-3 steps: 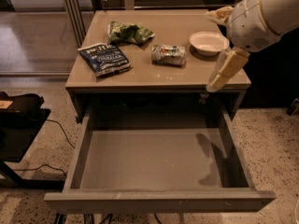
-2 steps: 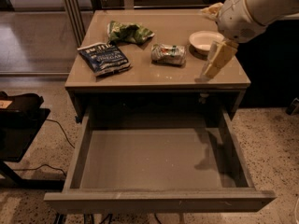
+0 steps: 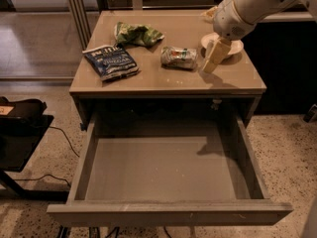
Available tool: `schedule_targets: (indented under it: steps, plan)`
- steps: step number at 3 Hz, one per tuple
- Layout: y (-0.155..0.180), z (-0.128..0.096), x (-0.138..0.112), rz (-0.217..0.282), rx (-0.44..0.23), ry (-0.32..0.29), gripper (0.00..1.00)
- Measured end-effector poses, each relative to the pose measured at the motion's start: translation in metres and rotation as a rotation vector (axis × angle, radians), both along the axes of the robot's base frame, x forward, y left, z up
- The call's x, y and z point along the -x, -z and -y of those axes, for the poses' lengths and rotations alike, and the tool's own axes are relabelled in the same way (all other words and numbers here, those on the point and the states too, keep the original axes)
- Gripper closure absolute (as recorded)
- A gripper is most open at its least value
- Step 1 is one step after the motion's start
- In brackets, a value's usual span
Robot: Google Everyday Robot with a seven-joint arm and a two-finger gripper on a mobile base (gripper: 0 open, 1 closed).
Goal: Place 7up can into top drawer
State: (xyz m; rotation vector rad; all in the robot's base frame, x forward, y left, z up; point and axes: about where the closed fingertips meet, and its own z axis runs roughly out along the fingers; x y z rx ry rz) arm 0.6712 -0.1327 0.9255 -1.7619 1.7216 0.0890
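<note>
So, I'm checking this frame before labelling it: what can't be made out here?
Camera view only:
White plate: partly hidden by the gripper, which hangs just right of the 7up can.
Top drawer: rear strip dark under the tabletop.
Arm: cut off by the top edge.

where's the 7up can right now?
Camera view: the 7up can lies on its side on the table, right of centre, between the green chip bag and the plate; the gripper hangs right of it.

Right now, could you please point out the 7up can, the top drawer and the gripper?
7up can (image 3: 179,57): camera view, its side.
top drawer (image 3: 158,170): camera view, bare bottom.
gripper (image 3: 209,66): camera view, tip, beside the can.
</note>
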Motion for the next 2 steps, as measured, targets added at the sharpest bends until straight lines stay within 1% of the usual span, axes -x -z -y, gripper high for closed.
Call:
schedule_targets:
  steps: [1,2]
  plan:
    - [0.019,-0.008,-0.023,-0.028,-0.022,-0.006,0.00]
    - [0.034,-0.018,-0.040,-0.058,-0.053,-0.015,0.00]
